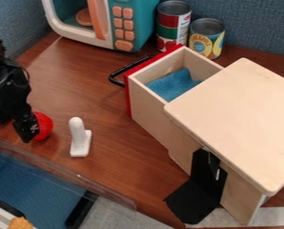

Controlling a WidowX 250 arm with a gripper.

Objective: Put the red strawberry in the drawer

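The gripper (24, 127) hangs low at the left edge of the camera view, its tip in front of and overlapping the left side of the red strawberry (45, 125). Part of the strawberry is hidden behind it, and whether it is held cannot be made out. To the right, the wooden drawer (158, 114) stands pulled out from its box, its red front and black handle facing the upper left. A blue cloth (171, 85) lies inside the drawer.
A white L-shaped object (79, 137) stands between the strawberry and the drawer box (237, 116). Behind are a toy microwave (99, 22) and two cans (173, 24), (207, 37). A clear panel edge (60, 171) borders the table front.
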